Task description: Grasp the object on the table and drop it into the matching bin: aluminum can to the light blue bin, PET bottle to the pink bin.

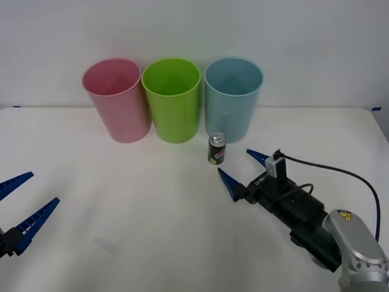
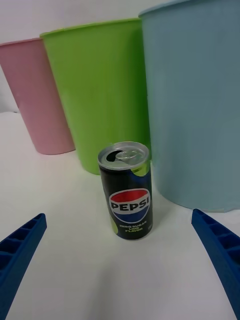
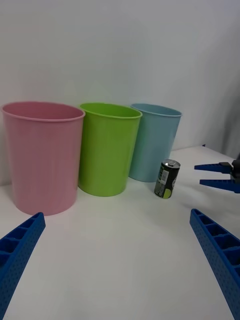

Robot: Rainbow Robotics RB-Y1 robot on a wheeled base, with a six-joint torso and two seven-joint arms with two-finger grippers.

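Reaching with your right gripper (image 1: 241,166), you have its fingers spread wide and the upright Pepsi can (image 1: 217,148) standing just ahead between them on the white worktop (image 1: 140,213), before the light blue bin (image 1: 232,96), while your left gripper (image 1: 21,204) waits open, well apart.

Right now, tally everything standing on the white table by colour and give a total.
Pink: 1, tall round pink plastic bin
Lime green: 1, tall round lime green plastic bin
Light blue: 1, tall round light blue plastic bin
Black: 1, small black aluminum can
Total: 4
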